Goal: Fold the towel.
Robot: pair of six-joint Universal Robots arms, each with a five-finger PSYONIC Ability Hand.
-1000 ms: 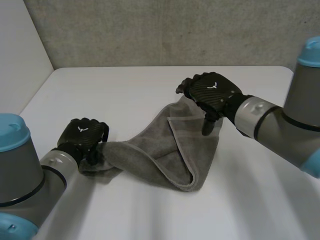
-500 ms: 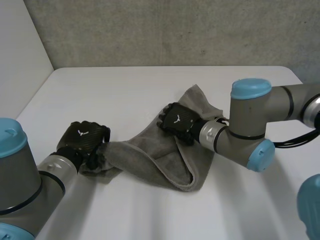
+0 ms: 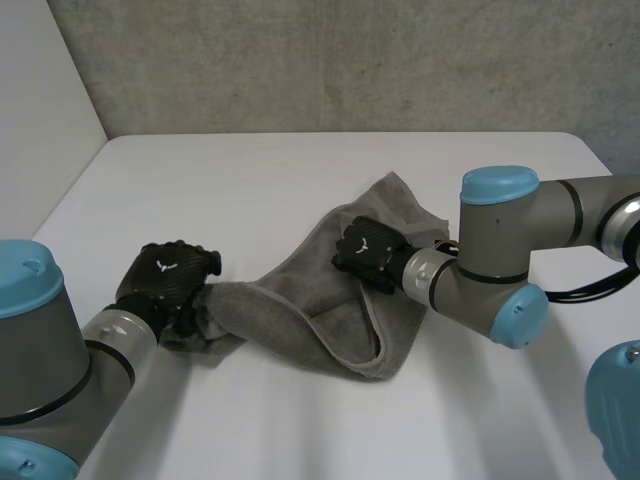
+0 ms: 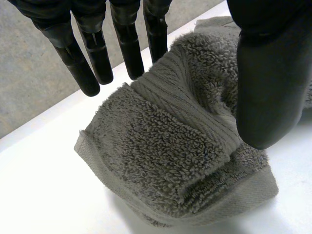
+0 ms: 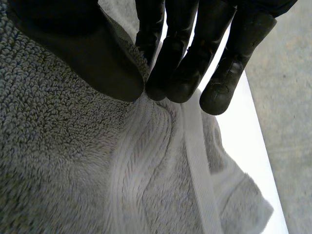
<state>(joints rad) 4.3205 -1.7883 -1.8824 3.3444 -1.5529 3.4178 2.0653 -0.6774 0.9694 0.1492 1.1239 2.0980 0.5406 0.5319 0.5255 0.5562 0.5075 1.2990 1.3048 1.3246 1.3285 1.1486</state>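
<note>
A grey towel (image 3: 300, 310) lies crumpled on the white table (image 3: 250, 170), partly folded over itself. My left hand (image 3: 165, 275) sits at the towel's near-left corner. In the left wrist view that bunched corner (image 4: 165, 161) lies between the straight fingers (image 4: 97, 53) and the thumb (image 4: 268, 87), which stand apart, so the hand is open. My right hand (image 3: 368, 250) rests on the towel's far-right part, near its upper fold. Its thumb (image 5: 87, 53) and fingers (image 5: 180, 63) pinch a ridge of towel (image 5: 73, 170) beside the hemmed edge.
A rough concrete wall (image 3: 330, 60) runs behind the table and a white panel (image 3: 40, 100) stands at the left. Bare tabletop lies in front of the towel and beyond it. My right arm (image 3: 500, 250) reaches in low over the table's right side.
My right hand has come down onto the towel's far-right part and its fingers have closed on a fold. My left hand's fingers have loosened at the near-left corner.
</note>
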